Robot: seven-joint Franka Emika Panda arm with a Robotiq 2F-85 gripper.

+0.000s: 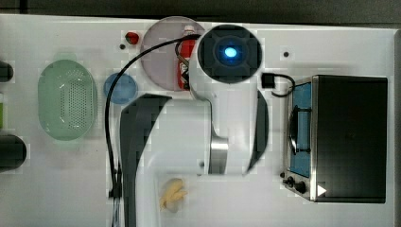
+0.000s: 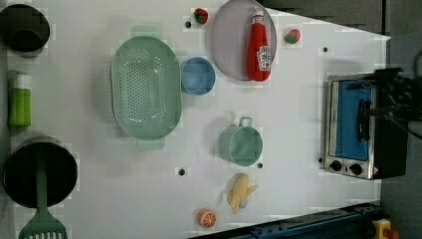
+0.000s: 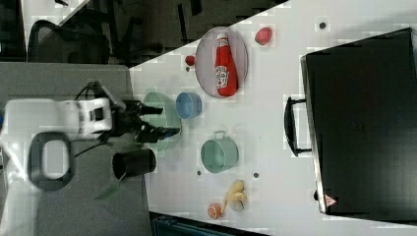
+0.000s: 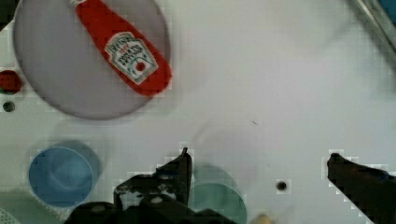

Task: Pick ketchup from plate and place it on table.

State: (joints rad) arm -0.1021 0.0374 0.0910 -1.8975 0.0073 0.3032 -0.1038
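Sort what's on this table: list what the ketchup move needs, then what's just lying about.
Needed:
ketchup, lying on its side
plate under it
table
gripper, open

Lying about:
green basket
blue bowl
green mug
toaster oven
banana
orange half

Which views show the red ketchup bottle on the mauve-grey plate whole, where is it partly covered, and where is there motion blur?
Left view: the red ketchup bottle lies whole on the round mauve-grey plate. Right view: whole as well. Top view: the white arm covers part of the bottle. Wrist view: the cap end is cut off at the edge, and the blue round bowl looks smeared by motion blur.
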